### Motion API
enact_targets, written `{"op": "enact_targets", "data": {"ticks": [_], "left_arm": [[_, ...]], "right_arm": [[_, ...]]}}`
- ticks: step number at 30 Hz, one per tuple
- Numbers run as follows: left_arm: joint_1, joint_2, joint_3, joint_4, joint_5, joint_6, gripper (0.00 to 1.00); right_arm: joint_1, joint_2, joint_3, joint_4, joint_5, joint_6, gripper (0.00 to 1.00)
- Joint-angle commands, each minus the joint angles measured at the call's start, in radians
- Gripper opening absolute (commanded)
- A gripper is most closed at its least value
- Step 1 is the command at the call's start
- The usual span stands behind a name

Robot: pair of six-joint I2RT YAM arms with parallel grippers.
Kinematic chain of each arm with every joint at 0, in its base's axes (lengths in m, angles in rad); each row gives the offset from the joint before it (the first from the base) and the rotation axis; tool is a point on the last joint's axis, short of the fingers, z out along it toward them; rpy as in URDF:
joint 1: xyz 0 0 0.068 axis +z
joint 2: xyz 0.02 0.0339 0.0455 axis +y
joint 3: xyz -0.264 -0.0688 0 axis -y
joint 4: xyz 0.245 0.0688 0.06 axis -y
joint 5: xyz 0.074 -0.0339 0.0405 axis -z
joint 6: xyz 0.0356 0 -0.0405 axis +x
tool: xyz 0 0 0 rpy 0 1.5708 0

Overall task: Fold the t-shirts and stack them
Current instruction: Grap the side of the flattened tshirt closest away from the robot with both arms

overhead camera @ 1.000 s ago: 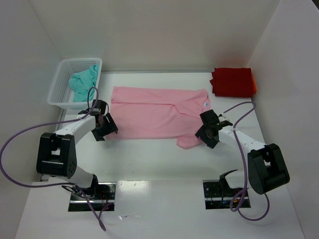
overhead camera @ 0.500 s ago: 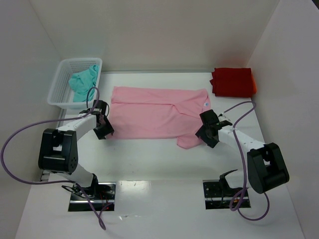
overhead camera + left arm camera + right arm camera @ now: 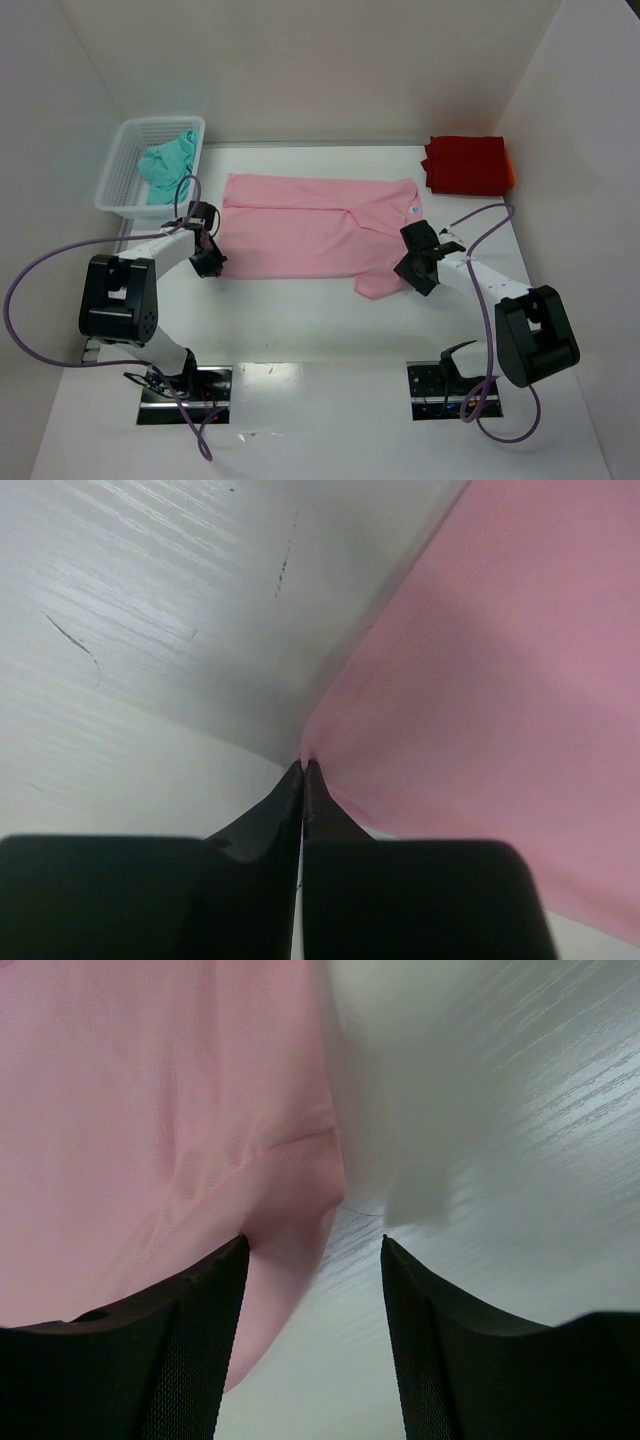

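A light pink t-shirt lies spread flat in the middle of the table. My left gripper is at its near left corner. In the left wrist view the jaws are shut, and the pink cloth's edge is pinched at their tips. My right gripper is at the shirt's near right sleeve. It stands open, with the sleeve's edge lying between its fingers. A folded red t-shirt sits at the back right. A teal t-shirt lies crumpled in the basket.
A white mesh basket stands at the back left, just behind my left arm. White walls enclose the table on the left, back and right. Purple cables loop out from both arms.
The left gripper has closed from open onto the pink shirt's near left corner and shifted slightly toward it. The right gripper has barely moved, its jaws narrowing a little.
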Motion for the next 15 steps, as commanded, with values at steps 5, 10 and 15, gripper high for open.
{"op": "enact_targets", "data": {"ticks": [5,10,15], "left_arm": [[0.008,0.005,0.019,0.006,-0.006,0.005,0.00],[0.008,-0.004,0.030,-0.003,-0.006,0.005,0.00],[0.008,-0.013,0.039,-0.012,-0.006,0.014,0.00]], "right_arm": [[0.007,-0.015,0.010,0.041,0.062,0.025,0.42],[0.007,-0.006,0.010,0.050,0.062,0.025,0.20],[0.007,-0.006,0.010,0.050,0.080,0.016,0.00]]}}
